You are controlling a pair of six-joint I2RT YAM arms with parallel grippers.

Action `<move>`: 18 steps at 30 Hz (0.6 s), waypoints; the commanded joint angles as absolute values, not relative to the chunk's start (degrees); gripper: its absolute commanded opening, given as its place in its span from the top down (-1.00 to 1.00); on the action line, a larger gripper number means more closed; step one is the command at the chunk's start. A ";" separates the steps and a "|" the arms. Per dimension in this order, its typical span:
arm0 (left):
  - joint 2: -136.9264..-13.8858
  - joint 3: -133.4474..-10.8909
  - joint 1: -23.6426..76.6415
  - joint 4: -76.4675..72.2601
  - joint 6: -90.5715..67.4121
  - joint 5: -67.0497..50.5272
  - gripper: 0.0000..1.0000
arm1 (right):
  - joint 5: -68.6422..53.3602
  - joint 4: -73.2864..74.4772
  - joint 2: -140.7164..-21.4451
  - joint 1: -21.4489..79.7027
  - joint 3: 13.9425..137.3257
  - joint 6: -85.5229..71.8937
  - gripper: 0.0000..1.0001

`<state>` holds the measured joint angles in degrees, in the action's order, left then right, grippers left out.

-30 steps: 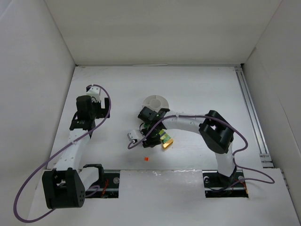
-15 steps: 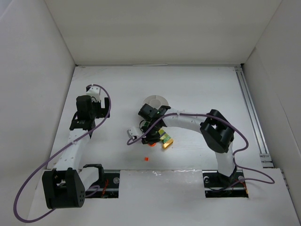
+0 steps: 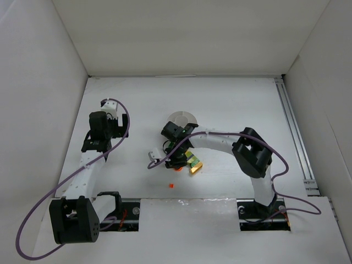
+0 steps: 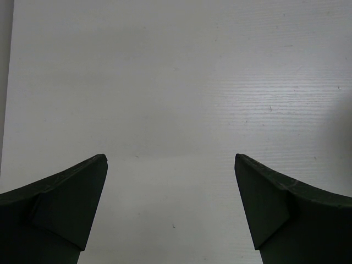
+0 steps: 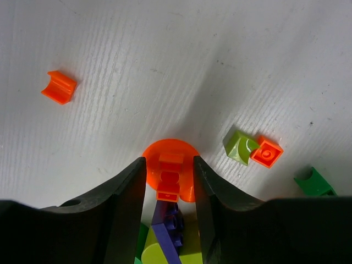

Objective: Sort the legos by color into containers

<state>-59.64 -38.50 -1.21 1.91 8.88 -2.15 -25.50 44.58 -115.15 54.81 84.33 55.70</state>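
My right gripper (image 5: 169, 165) is part open around an orange round piece (image 5: 170, 153) at the tip of a multicolour clump with a purple bar (image 5: 168, 231) and yellow-green parts. In the top view the right gripper (image 3: 173, 158) sits just in front of the round white divided dish (image 3: 181, 117). Loose bricks lie on the table: an orange bit (image 5: 59, 87), a yellow-green wedge (image 5: 241, 147), an orange-red square (image 5: 268, 152) and a green piece (image 5: 313, 183). My left gripper (image 4: 170, 165) is open and empty over bare table at the far left (image 3: 110, 105).
A yellow and green group of bricks (image 3: 193, 164) lies right of the right gripper, and a small orange bit (image 3: 171, 186) lies nearer the front edge. White walls enclose the table, and a rail (image 3: 294, 132) runs along its right side.
The right gripper has closed a little beside the bricks. The left arm has not moved.
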 commanded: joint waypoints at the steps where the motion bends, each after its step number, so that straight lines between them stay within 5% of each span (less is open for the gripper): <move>1: -59.50 -39.64 -1.32 -0.44 8.26 -2.11 -1.00 | -26.54 45.26 -116.01 54.67 86.40 55.63 0.10; 8: -59.50 -39.64 -1.32 -0.44 8.26 -2.11 -1.00 | -26.54 45.79 -117.16 54.67 86.92 55.11 0.18; 18: -59.50 -39.64 -1.32 -0.44 8.26 -2.11 -1.00 | -26.54 46.85 -117.16 54.67 87.45 55.11 0.68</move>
<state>-59.64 -38.50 -1.21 1.89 8.91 -2.15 -25.67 45.08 -115.96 54.81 85.45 55.00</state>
